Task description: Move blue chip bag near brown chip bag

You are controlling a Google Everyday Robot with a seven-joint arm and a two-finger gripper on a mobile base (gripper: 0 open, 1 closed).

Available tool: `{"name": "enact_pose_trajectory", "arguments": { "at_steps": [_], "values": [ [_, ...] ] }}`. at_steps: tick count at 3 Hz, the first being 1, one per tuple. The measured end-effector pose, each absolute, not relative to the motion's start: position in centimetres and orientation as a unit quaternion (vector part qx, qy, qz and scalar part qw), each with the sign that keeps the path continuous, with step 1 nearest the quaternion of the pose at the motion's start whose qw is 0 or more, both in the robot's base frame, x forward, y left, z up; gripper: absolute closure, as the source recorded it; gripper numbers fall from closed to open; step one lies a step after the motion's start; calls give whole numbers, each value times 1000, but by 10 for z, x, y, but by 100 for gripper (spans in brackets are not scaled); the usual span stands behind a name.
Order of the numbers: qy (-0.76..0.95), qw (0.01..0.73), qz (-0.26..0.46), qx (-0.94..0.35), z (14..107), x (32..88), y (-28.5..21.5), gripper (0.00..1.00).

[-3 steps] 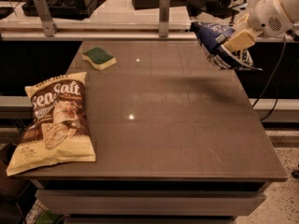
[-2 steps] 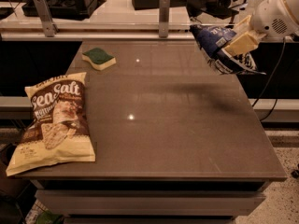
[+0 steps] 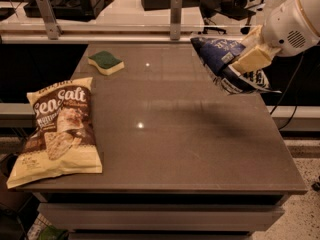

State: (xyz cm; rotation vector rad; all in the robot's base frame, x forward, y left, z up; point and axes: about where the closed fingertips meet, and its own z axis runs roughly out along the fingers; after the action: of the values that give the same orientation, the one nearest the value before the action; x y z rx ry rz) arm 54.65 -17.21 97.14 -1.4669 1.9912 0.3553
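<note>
The blue chip bag [image 3: 225, 64], dark blue crinkled foil with white lettering, hangs in the air above the table's right side, held by my gripper [image 3: 247, 59]. The gripper's cream fingers [image 3: 252, 58] are shut on the bag's right part, and the white arm comes in from the upper right. The brown chip bag [image 3: 57, 129], cream-yellow and brown with "Sea Salt" lettering, lies flat at the table's front left corner, far from the blue bag.
A green-and-yellow sponge [image 3: 106, 62] lies at the back left of the grey table [image 3: 175, 149]. Two metal posts [image 3: 175, 16] stand along a rail behind the table. A desk and chairs are further back.
The gripper with the blue chip bag has shifted a little to the left over the table. The brown bag and sponge have not moved.
</note>
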Motion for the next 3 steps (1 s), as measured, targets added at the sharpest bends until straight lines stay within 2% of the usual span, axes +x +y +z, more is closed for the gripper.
{"name": "enact_pose_trajectory", "arguments": {
  "at_steps": [1, 2, 3],
  "values": [
    [747, 320, 156, -561, 972, 527, -138, 100],
    [761, 315, 128, -553, 973, 519, -102, 100],
    [785, 295, 58, -542, 968, 517, -68, 100]
  ]
}}
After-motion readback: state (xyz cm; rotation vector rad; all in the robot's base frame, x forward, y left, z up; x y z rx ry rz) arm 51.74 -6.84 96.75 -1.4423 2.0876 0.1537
